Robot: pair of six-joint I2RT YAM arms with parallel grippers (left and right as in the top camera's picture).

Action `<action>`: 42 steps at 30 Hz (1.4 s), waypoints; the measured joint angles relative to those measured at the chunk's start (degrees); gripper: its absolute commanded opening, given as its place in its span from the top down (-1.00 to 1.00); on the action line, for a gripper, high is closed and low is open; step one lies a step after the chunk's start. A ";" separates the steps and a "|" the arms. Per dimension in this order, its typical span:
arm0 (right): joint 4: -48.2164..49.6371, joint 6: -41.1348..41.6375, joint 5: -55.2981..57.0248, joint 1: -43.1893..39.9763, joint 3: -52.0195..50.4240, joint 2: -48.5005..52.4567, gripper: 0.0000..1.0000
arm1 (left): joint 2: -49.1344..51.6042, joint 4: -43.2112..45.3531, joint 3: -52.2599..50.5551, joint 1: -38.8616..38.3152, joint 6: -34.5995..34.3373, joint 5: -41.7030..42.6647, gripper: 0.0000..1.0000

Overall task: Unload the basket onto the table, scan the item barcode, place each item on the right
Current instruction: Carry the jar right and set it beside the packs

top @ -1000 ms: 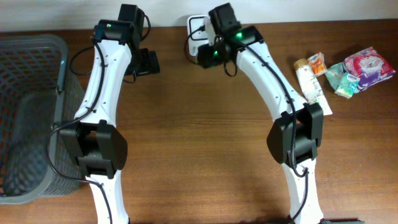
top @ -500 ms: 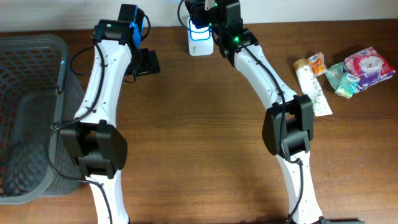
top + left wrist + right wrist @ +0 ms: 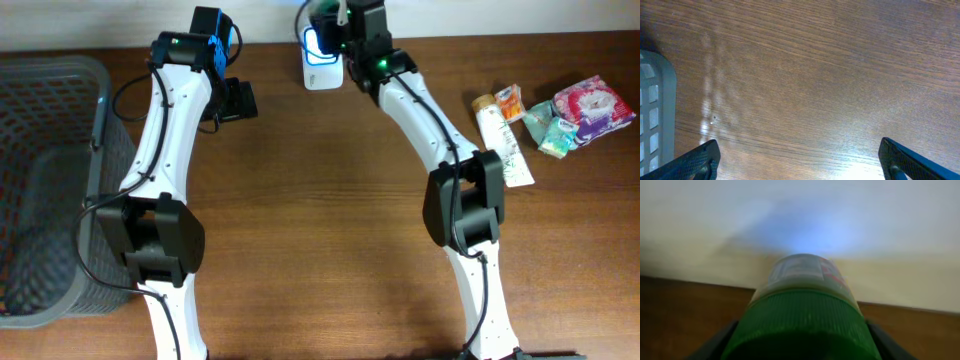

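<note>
Right wrist view, and it's filled by the bottle (image 3: 802, 305): a round green cap with fine vertical ribs, and above it a clear rounded body with a label too blurred to read. The right gripper (image 3: 800, 341) is clamped on that cap, a dark finger pressed against each side. Behind it is a smooth pale wall (image 3: 890, 225) washed with a soft blue glow. In the overhead view the right arm is stretched to the far edge of the table (image 3: 330, 220), holding the bottle just above the scanner (image 3: 322, 68), a small white upright block lit blue on its face. Across on the other side, the left gripper (image 3: 800, 162) hangs spread wide with nothing between its black tips, just streaky brown wood grain below. At its side is the rounded grey corner of the plastic lattice basket (image 3: 651, 115). Over at the right edge lie a cream tube (image 3: 497, 130) and a cluster of crinkly packets (image 3: 575, 110) in pink, teal and orange, the tube right beside the right arm.
</note>
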 measured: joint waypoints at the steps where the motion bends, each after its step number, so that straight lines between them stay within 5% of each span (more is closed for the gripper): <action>1: -4.85 0.46 -0.11 -2.01 -0.04 -1.31 0.25 | 0.00 0.00 0.00 0.00 0.00 0.13 -0.98; 6: -38.14 1.09 0.50 -14.53 0.72 -12.59 0.27 | 0.00 -0.15 -0.02 0.00 0.00 0.20 -0.98; 19: -55.71 4.52 0.72 -52.74 0.72 -12.85 0.18 | 0.00 -0.07 -0.02 0.00 0.00 0.17 -0.98; 24: -57.27 4.92 1.33 -54.75 -0.31 -12.41 0.17 | 0.00 -0.07 -0.02 0.00 0.00 0.17 -0.98; 29: -47.89 4.87 1.36 -54.36 -13.38 -11.54 0.01 | 0.00 -0.11 -0.02 0.00 0.00 0.20 -0.98; 32: -45.35 4.79 0.70 -54.31 -15.69 -11.45 -0.25 | 0.00 -0.09 -0.02 0.00 0.00 0.17 -0.98; 35: -45.00 3.06 -7.37 -54.29 -15.69 -11.45 -0.83 | 0.00 -0.07 -0.02 0.00 0.00 0.17 -0.98; 42: -58.16 2.23 -7.78 -54.29 -3.17 -12.28 -1.00 | 0.00 -0.02 -0.02 0.00 0.00 0.17 -0.98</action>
